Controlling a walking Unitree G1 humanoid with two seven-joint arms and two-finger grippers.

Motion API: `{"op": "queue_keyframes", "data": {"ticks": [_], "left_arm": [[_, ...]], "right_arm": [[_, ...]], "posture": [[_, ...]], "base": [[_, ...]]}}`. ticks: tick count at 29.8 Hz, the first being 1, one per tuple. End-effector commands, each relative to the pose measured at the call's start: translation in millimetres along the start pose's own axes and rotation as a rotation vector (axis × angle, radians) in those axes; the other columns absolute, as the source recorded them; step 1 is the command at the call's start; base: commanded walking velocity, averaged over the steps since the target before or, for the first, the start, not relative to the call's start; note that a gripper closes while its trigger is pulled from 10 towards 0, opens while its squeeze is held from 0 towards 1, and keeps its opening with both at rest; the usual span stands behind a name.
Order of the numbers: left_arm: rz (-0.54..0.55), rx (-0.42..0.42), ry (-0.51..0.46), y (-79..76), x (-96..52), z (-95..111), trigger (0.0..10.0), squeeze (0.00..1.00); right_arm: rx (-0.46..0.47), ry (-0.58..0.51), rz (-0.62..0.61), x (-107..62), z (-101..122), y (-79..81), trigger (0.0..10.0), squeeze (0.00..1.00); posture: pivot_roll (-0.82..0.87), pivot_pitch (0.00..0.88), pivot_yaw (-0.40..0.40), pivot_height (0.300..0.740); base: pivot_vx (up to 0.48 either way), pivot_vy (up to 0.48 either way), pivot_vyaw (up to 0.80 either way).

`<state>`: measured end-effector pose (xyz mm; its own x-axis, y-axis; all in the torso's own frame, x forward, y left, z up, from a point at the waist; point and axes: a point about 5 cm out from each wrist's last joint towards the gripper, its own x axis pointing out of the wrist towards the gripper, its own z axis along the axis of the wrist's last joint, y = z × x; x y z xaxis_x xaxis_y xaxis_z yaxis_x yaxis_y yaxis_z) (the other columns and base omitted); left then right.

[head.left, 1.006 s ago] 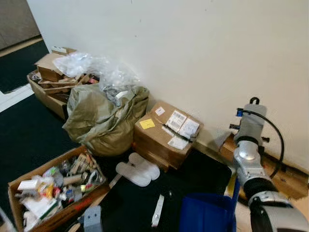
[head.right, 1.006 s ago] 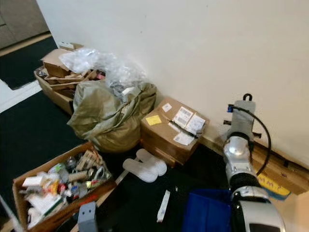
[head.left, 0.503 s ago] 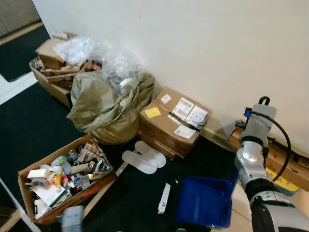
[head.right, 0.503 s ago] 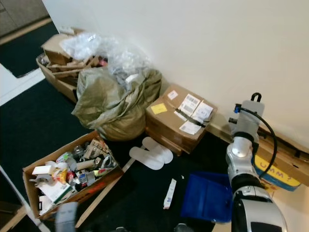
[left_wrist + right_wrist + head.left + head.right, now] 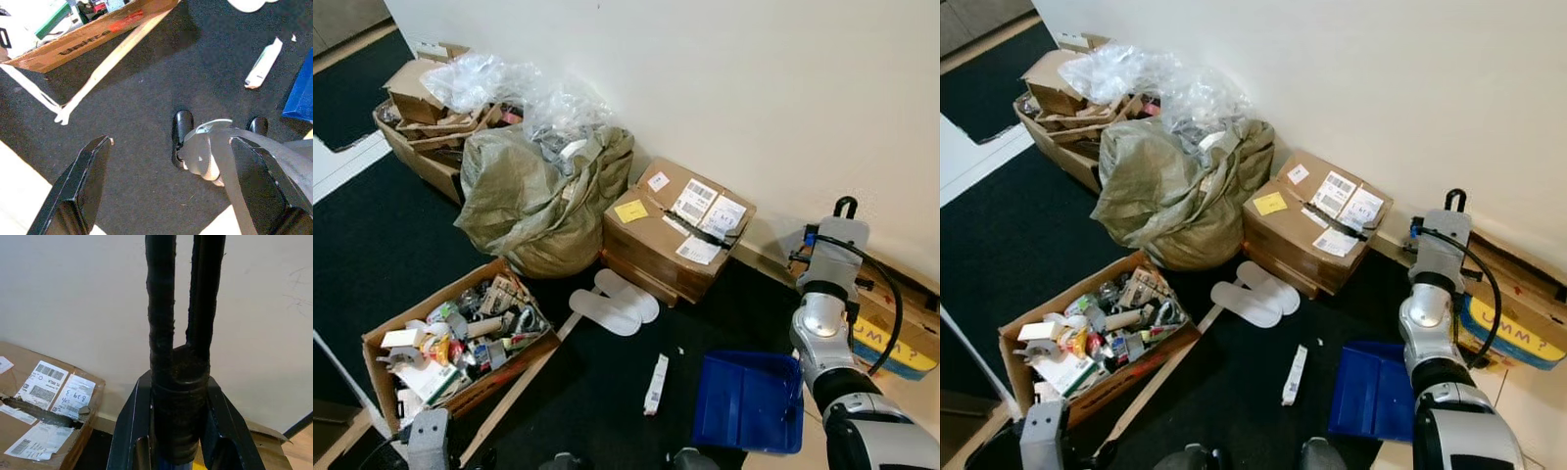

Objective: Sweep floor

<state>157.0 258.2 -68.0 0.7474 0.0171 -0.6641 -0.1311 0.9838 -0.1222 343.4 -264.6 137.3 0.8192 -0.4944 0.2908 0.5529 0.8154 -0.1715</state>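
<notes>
Right silver, segmented metal arm (image 5: 826,338) is showing rounded grey joint housings with a black collar between segments. A thin black cable (image 5: 879,294) is looping along its outer side, and a small blue fitting is sitting near the wrist. Right end effector (image 5: 180,396) is holding a long matte black looped handle. Left end effector (image 5: 168,196) is showing black angular fingers (image 5: 82,181). Two glossy black rounded feet (image 5: 182,128) are showing below.

one blue dustpan (image 5: 749,401), two white slippers (image 5: 612,306), four cardboard boxes (image 5: 675,230)
</notes>
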Motion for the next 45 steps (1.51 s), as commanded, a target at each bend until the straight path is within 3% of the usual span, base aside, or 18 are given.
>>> {"op": "queue_keyframes", "data": {"ticks": [1,9,10,12,13,15,16,21,39,40,42,43,45], "left_arm": [[0.024,0.0,0.019,9.8,-7.4,-7.7,10.0,0.0],[0.03,0.011,0.001,16.3,-10.2,-4.7,10.0,0.0],[0.03,0.015,-0.004,18.1,-10.7,-3.4,10.0,0.0],[0.03,0.015,-0.004,18.1,-10.7,-3.4,10.0,0.0],[0.025,0.014,-0.006,19.0,-10.7,-2.1,10.0,0.0],[0.022,0.012,-0.008,19.2,-10.4,-1.0,10.0,0.0],[0.017,-0.001,-0.009,16.3,-7.6,0.9,10.0,0.0],[0.014,-0.02,0.002,9.2,-3.2,0.8,10.0,0.0],[0.017,-0.061,0.017,-3.7,5.3,2.5,10.0,0.0],[0.017,-0.072,0.019,-6.9,7.1,3.0,10.0,0.0],[0.017,-0.072,0.019,-6.9,7.1,3.0,10.0,0.0],[0.015,-0.083,0.02,-9.8,8.3,2.7,10.0,0.0],[0.015,-0.083,0.02,-9.8,8.3,2.7,10.0,0.0]], "right_arm": [[0.003,0.006,0.007,-4.8,-4.2,2.1,10.0,0.0],[0.024,-0.022,-0.01,-4.0,0.2,4.1,10.0,0.0],[0.014,-0.012,-0.015,-8.5,-4.4,4.3,10.0,0.84],[0.014,-0.012,-0.015,-8.5,-4.4,4.3,10.0,0.84],[-0.001,0.0,-0.028,-12.1,-9.6,1.2,10.0,0.96],[-0.019,0.006,-0.034,-14.1,-13.1,-1.9,10.0,0.96],[-0.056,-0.003,-0.048,-11.8,-14.9,-13.3,10.0,0.96],[-0.067,-0.016,-0.078,-5.3,-13.1,-29.9,10.0,0.95],[-0.111,-0.012,-0.128,-1.1,-15.1,-52.9,10.0,0.87],[-0.165,0.023,-0.165,0.5,-19.3,-63.4,10.0,0.82],[-0.165,0.023,-0.165,0.5,-19.3,-63.4,10.0,0.82],[-0.221,0.049,-0.203,2.5,-21.8,-73.9,10.0,0.73],[-0.221,0.049,-0.203,2.5,-21.8,-73.9,10.0,0.73]], "posture": [[0.15,0.316,0.091,0.74],[0.17,0.319,0.101,0.74],[0.17,0.316,0.106,0.74],[0.17,0.316,0.106,0.74],[0.16,0.31,0.101,0.74],[0.16,0.306,0.098,0.74],[0.14,0.284,0.084,0.74],[0.11,0.258,0.073,0.74],[0.04,0.168,0.042,0.74],[0.03,0.151,0.037,0.74],[0.03,0.151,0.037,0.74],[0.03,0.143,0.034,0.74],[0.03,0.143,0.034,0.74]], "base": [[0.0,0.0,0.0],[0.0,0.0,0.0],[0.0,0.0,0.0],[0.0,0.0,0.0],[0.0,0.0,0.0],[0.0,0.0,0.0],[0.0,0.0,0.0],[0.0,0.0,0.0],[0.0,0.0,0.0],[0.0,0.0,0.0],[0.0,0.0,0.0],[0.0,0.0,0.0],[0.0,0.0,0.0]]}}
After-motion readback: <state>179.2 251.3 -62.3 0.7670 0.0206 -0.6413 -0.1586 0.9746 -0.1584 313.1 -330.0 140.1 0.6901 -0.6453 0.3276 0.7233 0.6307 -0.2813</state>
